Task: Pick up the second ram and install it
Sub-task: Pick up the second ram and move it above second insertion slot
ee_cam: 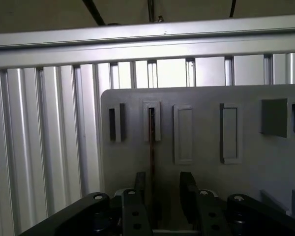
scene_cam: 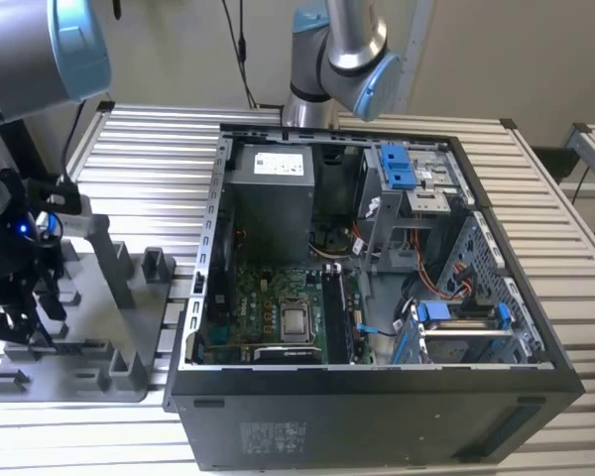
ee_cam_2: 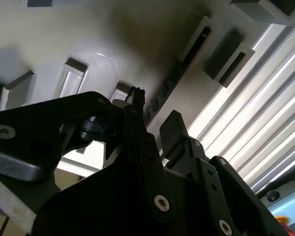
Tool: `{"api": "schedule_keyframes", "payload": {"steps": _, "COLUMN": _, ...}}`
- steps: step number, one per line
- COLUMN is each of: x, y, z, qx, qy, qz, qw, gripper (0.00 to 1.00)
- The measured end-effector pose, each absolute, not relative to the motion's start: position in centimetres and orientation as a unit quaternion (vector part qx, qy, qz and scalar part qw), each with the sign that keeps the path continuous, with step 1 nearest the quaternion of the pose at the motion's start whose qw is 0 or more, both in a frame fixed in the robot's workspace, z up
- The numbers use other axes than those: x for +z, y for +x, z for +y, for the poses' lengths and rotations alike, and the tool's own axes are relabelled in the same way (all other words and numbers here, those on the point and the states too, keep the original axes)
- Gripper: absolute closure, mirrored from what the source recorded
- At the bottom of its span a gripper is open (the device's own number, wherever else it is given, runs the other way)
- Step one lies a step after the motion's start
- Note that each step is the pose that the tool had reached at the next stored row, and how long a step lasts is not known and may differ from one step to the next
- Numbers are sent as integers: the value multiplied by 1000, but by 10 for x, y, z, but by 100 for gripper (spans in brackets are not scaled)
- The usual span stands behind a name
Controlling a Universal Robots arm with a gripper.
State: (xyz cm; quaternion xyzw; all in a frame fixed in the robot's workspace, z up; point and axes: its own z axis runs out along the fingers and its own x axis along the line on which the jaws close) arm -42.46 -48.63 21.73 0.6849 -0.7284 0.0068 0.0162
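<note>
Grey plastic makes up the fixture tray (scene_cam: 79,382) at the exterior view's left. It lies on the slatted aluminium worktop (scene_cam: 139,139) beside the open computer case (scene_cam: 377,397). Over that tray the arm's gripper (scene_cam: 20,307) hangs low among the upright posts. In the first wrist view, the second ram (ee_cam: 151,142) stands on edge in a narrow slot of the tray, a thin dark line running between the gripper's two black fingers (ee_cam: 188,189). The fingers are spread, with the stick just beside one of them and a clear gap to the other. I cannot tell whether the nearer finger touches it. Inside the case, the green motherboard (scene_cam: 278,307) lies bare.
</note>
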Motion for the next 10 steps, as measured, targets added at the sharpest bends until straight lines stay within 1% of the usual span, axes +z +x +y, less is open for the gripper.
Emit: {"api": "schedule_keyframes", "payload": {"steps": 10, "x": 201, "y": -425, "z": -494, "qx": 7, "qy": 693, "qz": -721, "qw": 16, "gripper": 58}}
